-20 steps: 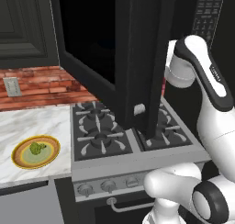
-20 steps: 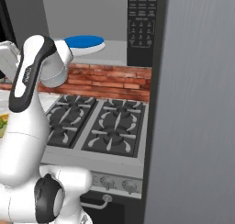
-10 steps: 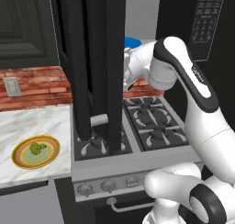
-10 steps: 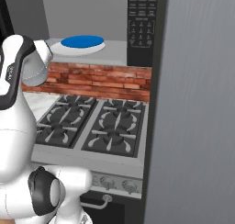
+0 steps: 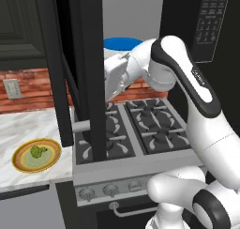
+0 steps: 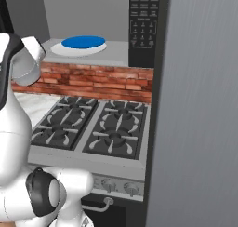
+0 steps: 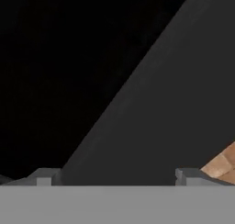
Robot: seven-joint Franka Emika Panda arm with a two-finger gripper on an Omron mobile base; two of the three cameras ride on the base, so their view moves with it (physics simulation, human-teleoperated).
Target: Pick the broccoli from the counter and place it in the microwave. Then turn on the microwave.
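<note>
The broccoli [image 5: 38,151] sits on a yellow plate [image 5: 21,163] on the counter [image 5: 18,129], low and left of the gripper [image 7: 117,177], which is wide open, empty, up behind the microwave [image 5: 206,26] door [image 5: 89,73].

This is a home kitchen, rendered rather than filmed. A black gas stove [image 5: 136,129] with four burner grates sits at the centre, with a row of knobs [image 5: 110,190] on its front panel and an oven handle [image 5: 133,209] below. A red brick backsplash [image 6: 88,79] runs behind it. To the left lies a white marble counter [image 5: 23,129] with a wall socket [image 5: 11,88] above it. A black microwave [image 6: 144,26] with a button panel hangs over the stove, its door [image 5: 86,64] swung open, and a blue plate [image 6: 83,42] rests inside. Dark panelled cabinets [image 5: 21,21] hang at the upper left.
</note>
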